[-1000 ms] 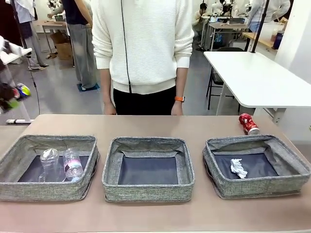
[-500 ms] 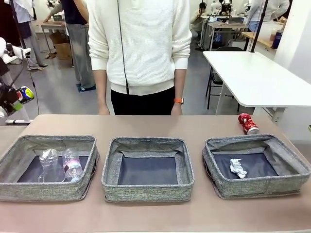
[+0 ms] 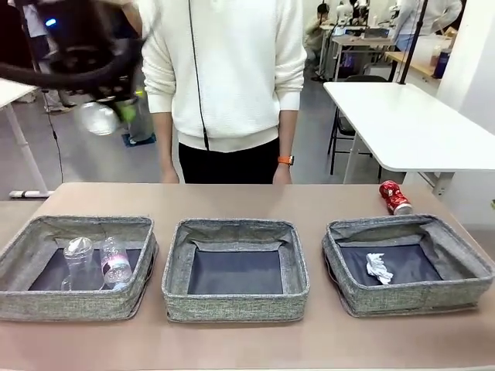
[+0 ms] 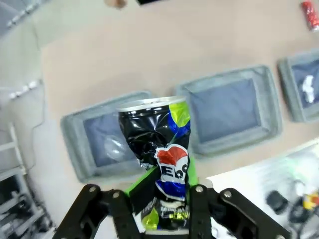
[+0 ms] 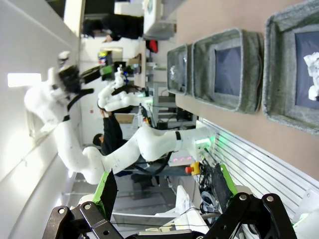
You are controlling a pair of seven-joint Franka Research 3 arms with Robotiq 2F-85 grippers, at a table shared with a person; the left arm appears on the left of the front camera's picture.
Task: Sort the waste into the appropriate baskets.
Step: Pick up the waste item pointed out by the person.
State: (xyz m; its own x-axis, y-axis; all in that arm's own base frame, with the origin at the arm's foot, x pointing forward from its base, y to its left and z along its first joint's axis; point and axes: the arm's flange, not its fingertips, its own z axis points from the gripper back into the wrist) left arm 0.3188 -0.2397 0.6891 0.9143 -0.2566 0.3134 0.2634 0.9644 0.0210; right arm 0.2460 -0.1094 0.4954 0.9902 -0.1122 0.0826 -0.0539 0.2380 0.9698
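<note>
My left gripper [image 3: 108, 104] is blurred, high at the upper left, well above the table, shut on the dark multicoloured can [image 3: 99, 120]. In the left wrist view the dented can [image 4: 162, 149] stands upright between the green pads of that gripper [image 4: 167, 199], far above the baskets. Three grey baskets sit in a row: left [image 3: 73, 303], middle [image 3: 236, 305], right [image 3: 410, 297]. The left one holds a clear cup [image 3: 77, 259] and a clear bottle [image 3: 116, 261]. A paper wad [image 3: 379, 267] lies in the right one. A crushed red can [image 3: 395, 197] lies on the table behind the right basket. My right gripper [image 5: 164, 199] is open with nothing in it.
A person in a white sweater [image 3: 228, 77] stands at the far edge, hands hanging by their sides. A white table [image 3: 410, 124] stands at the back right. In the right wrist view the baskets [image 5: 229, 67] lie far off, at the upper right.
My left arm has swung up and to the right from the picture's left edge, carrying the can. The waste in the baskets and the red can have not moved.
</note>
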